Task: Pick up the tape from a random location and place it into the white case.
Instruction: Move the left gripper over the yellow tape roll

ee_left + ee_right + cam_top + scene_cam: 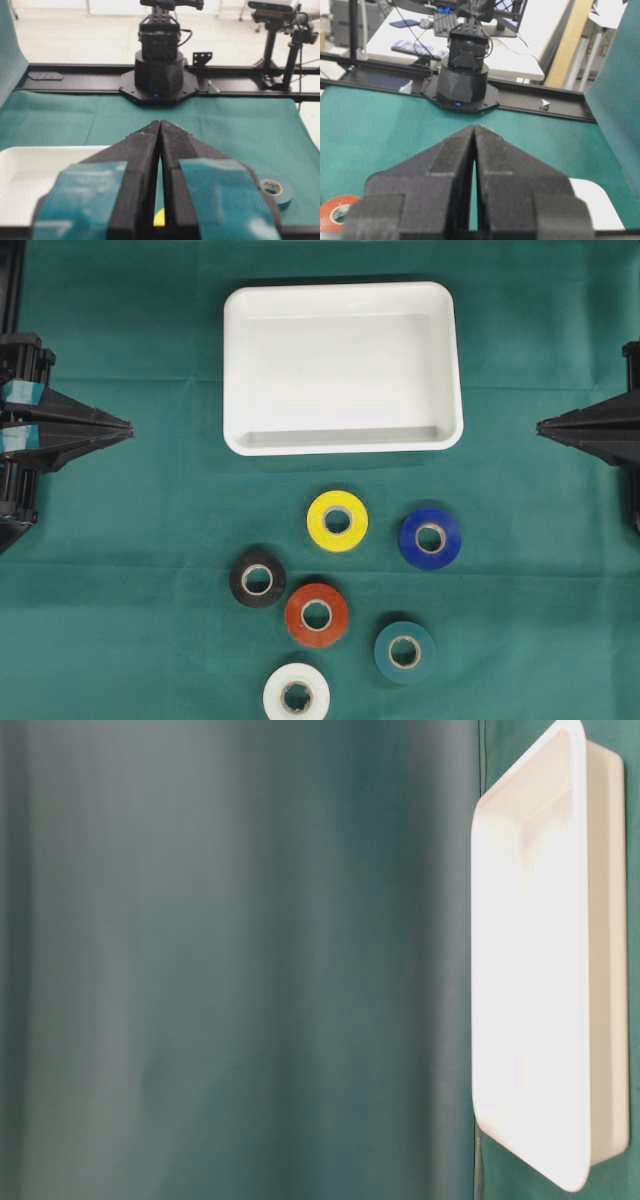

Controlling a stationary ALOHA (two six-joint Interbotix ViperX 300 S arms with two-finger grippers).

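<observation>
Overhead view: green cloth (120,570).
Case: white case (343,295), shallow, rounded corners, top centre.
Tape: six rolls below case; yellow tape (337,521) nearest.
Left gripper (128,429): closed, holds nothing.
Right gripper (541,425): same.

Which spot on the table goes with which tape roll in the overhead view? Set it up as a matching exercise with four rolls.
Rolls:
1. yellow tape roll
2. blue tape roll
3. white tape roll
4. black tape roll

Places:
A. at the bottom edge of the view
B. farthest left of the rolls
C. closest to the white case, just below its lower rim
D. farthest right of the rolls

Pairs: 1-C, 2-D, 3-A, 4-B
</observation>
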